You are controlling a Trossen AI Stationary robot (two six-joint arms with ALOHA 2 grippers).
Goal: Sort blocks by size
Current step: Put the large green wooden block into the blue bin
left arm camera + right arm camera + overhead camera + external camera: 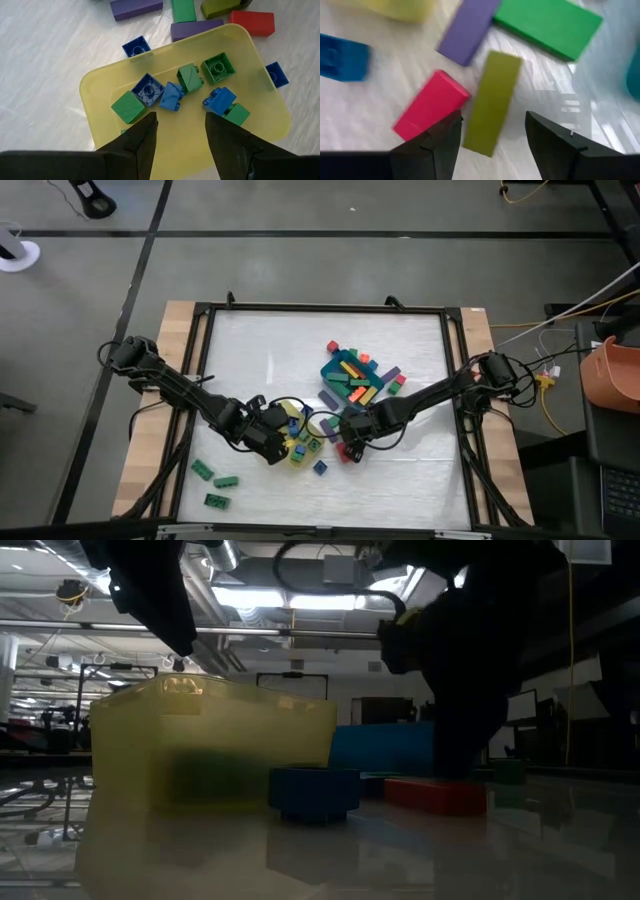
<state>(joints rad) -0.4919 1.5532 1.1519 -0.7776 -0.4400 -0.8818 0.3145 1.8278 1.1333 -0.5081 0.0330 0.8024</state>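
Note:
A yellow tray (260, 125) near the table's front holds several green and blue cube blocks (172, 95). My left gripper (181, 120) hangs open just above that tray (298, 450), with nothing between its fingers. To the tray's right, my right gripper (493, 120) is open and points down over an olive bar (492, 102) lying flat on the table; its fingers stand either side of the bar's near end without touching it. A red bar (430, 112), a purple bar (470, 30) and a green bar (547, 22) lie flat around it. The teal tray (335, 370) holds several long bars.
Loose blocks lie by the yellow tray: a blue cube (320, 467), a red one (343, 452), and three green blocks (215, 480) toward the front left. More blocks (333, 346) sit behind the teal tray. A black frame (205, 360) borders the white table.

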